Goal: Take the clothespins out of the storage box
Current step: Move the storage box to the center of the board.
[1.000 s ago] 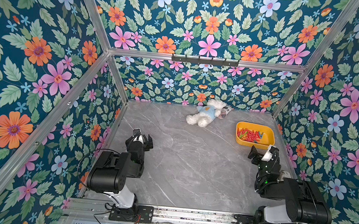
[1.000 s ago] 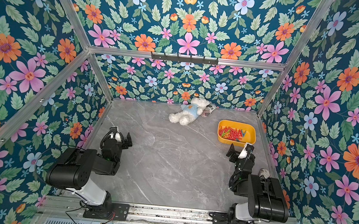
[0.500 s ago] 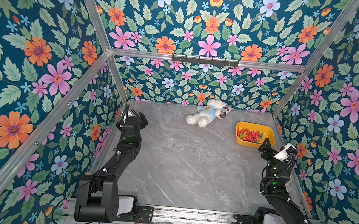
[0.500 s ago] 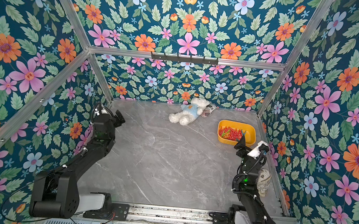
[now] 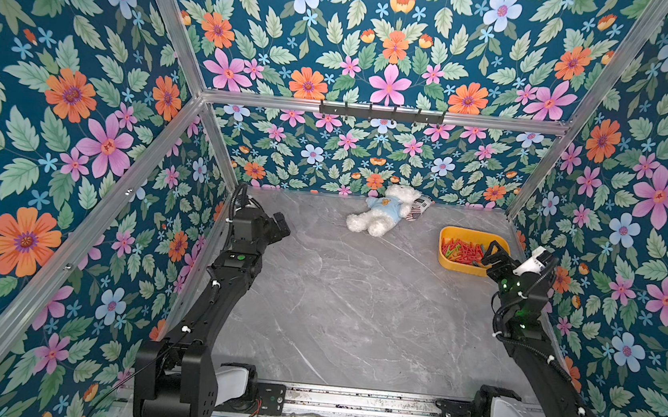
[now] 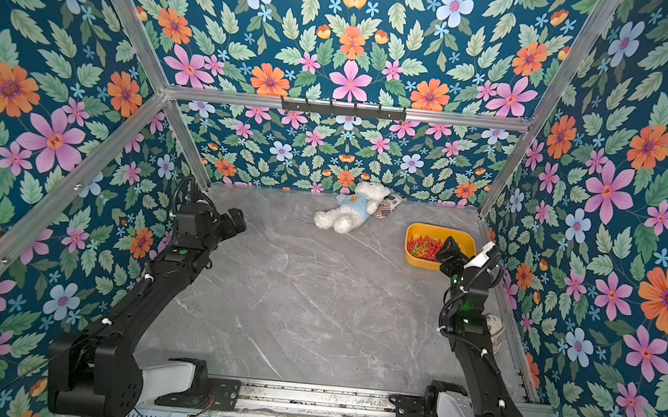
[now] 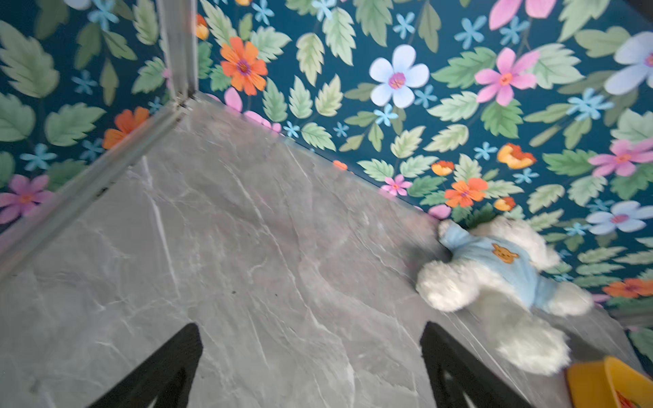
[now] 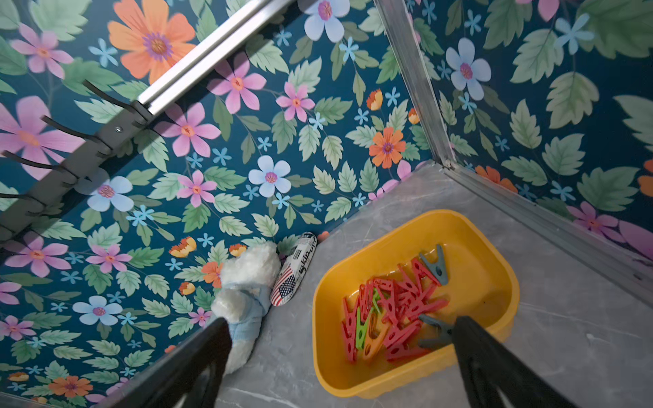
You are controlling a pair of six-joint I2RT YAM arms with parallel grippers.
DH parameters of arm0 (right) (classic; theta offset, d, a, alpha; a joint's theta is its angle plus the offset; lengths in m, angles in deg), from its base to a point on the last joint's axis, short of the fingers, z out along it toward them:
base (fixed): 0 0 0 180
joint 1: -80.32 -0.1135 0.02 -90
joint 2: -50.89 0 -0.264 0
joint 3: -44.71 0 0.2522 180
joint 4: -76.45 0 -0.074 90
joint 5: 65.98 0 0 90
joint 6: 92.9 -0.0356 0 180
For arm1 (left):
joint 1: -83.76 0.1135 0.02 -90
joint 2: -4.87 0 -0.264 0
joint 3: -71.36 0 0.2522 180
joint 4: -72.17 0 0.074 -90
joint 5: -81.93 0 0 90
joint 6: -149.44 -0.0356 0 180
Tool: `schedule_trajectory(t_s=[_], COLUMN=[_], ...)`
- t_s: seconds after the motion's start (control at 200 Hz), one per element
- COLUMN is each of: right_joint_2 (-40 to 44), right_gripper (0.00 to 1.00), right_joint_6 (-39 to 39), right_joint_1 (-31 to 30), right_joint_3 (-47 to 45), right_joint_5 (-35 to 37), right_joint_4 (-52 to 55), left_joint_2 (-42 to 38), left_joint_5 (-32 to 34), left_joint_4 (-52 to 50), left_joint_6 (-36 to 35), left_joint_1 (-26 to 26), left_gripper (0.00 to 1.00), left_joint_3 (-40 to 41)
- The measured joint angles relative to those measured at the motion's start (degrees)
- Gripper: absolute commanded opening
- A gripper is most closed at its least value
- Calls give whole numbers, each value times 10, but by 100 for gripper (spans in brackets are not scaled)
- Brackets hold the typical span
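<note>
The yellow storage box [image 5: 458, 266] [image 6: 419, 261] sits at the back right of the table, near the right wall. A heap of clothespins [image 5: 462, 250] [image 6: 425, 245] [image 8: 392, 311], mostly red with some green, orange and grey-blue, lies inside it. My right gripper [image 5: 491, 254] [image 6: 447, 249] [image 8: 341, 325] hovers open over the box's near right part, holding nothing. In the right wrist view one finger is over the box [image 8: 406, 233] and the other is over the bear. My left gripper [image 5: 280, 225] [image 6: 237, 219] [image 7: 311, 328] is open and empty above bare table at the back left.
A white plush bear [image 5: 382, 214] [image 7: 494, 282] [image 8: 247, 282] in a blue shirt lies by the back wall, left of the box, with a flag-printed pouch [image 5: 420, 207] [image 8: 296, 272] beside it. A black hook rail [image 5: 381, 113] runs along the back wall. Flowered walls enclose three sides.
Both arms have unfolded from their low rest pose and reached toward the back. The right gripper has come up over the box; the left has moved to the back left.
</note>
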Motion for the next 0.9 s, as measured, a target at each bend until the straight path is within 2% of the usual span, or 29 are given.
schedule_trajectory(t_s=[0.225,0.555,0.73,0.795,0.9], right_joint_2=[-158,-442,-514,-537,-564], right_gripper=[99,99,85,75,67], right_joint_6=[21,66,66,67,68], right_joint_1=[-5,-77,-85,-90,-97], right_joint_3=[131,385,447,469,489], right_joint_5=[-17,-22,-20,-21,-24], right_joint_4=[79,225,259,266,276], left_joint_2=[43,110,132,141,156], left_joint_5=[-10,-22,-24,-24,-24], left_joint_4=[-4,0,0,-2,-3], left_joint_6=[2,4,4,4,4], left_joint_1=[-88,-111,-111,-111,-111], left_gripper=[100,100,100,100,100], left_joint_3=[-31,-80,-102,-110,-125])
